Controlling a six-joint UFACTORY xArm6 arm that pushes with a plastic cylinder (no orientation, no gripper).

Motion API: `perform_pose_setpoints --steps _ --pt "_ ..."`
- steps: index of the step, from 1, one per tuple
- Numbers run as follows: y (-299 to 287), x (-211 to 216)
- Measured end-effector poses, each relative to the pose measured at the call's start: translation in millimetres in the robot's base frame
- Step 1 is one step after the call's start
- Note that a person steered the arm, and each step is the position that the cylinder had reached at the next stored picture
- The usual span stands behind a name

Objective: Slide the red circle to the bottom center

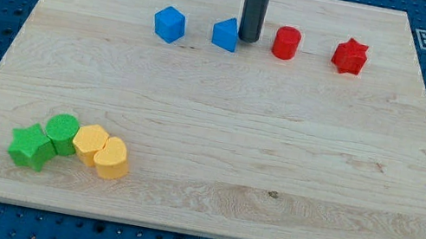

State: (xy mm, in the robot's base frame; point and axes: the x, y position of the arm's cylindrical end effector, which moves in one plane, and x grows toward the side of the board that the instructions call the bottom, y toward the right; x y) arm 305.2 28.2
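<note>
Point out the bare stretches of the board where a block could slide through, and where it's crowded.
Bare: the wide middle and the view's bottom centre and right of the wooden board. Crowded: the top row, where my tip sits beside the blue triangular block, between the blue cube and red circle; the bottom-left green and yellow cluster.

The rod (255, 4) runs off the view's top edge, so the arm above it is unseen. Its base seems to cover the right edge of the blue block (226, 34) beside it.
</note>
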Motion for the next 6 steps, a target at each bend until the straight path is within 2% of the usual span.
perform_pose_setpoints --steps 1,2,4,6 --pt "1 -32" --pt "26 -49" --pt "35 -2" --pt "62 10"
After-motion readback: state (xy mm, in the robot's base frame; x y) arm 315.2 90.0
